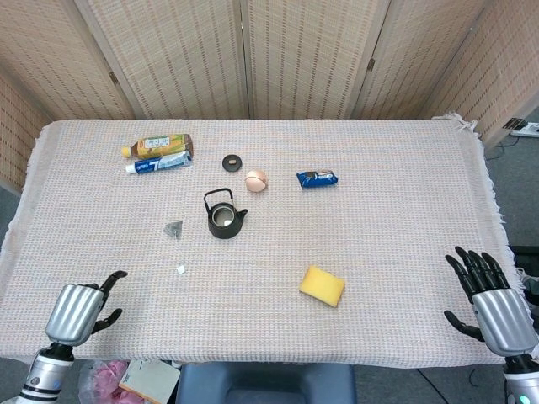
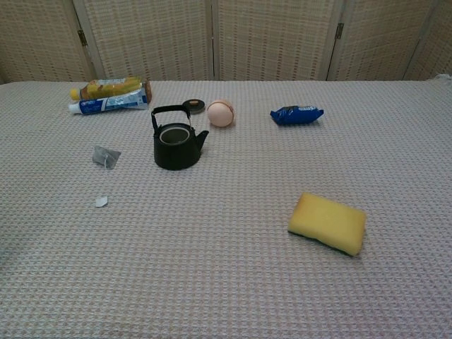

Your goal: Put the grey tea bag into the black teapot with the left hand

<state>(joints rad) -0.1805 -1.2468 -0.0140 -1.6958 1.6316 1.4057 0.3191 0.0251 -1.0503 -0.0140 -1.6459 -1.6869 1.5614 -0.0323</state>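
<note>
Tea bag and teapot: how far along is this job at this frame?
Nothing looks done yet. The tea bag lies on the cloth left of the teapot, apart from it; the teapot is open, its lid lying behind it. In hand: the left robot hand holds nothing at the near edge, short of the bag. The right robot hand idles, fingers spread. Left: reach, grasp, carry, drop in.
</note>
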